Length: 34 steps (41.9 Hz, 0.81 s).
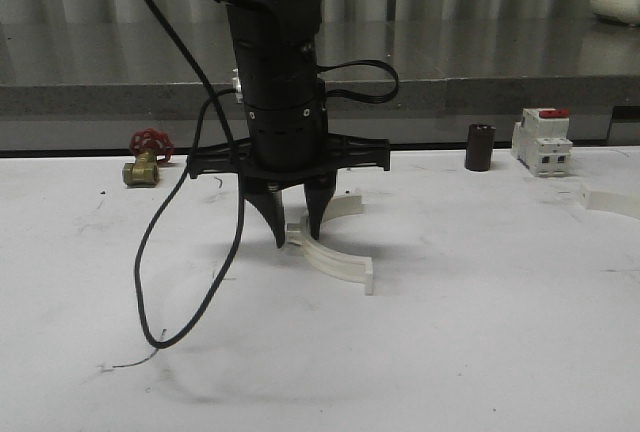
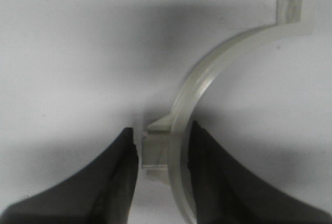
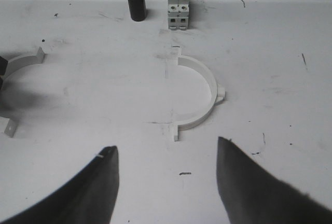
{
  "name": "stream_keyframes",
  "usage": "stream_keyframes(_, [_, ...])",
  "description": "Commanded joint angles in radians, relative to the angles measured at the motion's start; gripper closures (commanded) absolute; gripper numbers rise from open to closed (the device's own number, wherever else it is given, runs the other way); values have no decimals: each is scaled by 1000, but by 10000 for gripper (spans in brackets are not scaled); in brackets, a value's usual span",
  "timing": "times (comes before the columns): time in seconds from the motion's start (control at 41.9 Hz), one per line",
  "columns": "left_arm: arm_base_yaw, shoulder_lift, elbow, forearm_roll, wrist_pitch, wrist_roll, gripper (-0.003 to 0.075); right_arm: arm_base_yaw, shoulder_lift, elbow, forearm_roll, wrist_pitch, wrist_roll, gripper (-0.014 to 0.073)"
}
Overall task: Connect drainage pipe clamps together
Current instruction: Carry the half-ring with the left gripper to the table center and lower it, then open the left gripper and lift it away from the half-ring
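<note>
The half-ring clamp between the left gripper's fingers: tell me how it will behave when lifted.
The half-ring clamp looks like thin plastic, so probably light and slightly springy. Its smooth arc may pivot or slip in the left gripper, which straddles it near its tab. Lying flat, it seems unlikely to roll.

Count on the desk:

Pipe clamp halves, white: two. One at centre of the front frame, one at its right edge.

Breaker, white with red top: one, upper right.

Dark cylinder: one, just left of the breaker.

Brass valve with red handwheel: one, left of centre.

End effectors: two, left and right.
</note>
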Motion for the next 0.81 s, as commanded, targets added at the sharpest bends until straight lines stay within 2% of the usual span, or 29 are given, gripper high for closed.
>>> stream_keyframes(0.0, [-9,-63,-32,-3,-19,-9,435,-6,4,-35,-11,-63,-4,145])
stream_keyframes(0.215, [-12,-100,-32,25,-11,-2,436,-6,4,-35,-11,-63,-4,145])
stream_keyframes(0.286, [-12,-135,-32,29,-15,47,437,-6,4,-35,-11,-63,-4,145])
stream_keyframes(0.382, [-12,-198,-32,38,-12,167,437,-6,4,-35,-11,-63,-4,145])
stream_keyframes(0.644, [17,-439,19,-31,-23,661,437,-6,4,-35,-11,-63,-4,145])
stream_keyframes(0.787, [67,-610,153,-37,-79,742,437,-6,4,-35,-11,-63,-4,145])
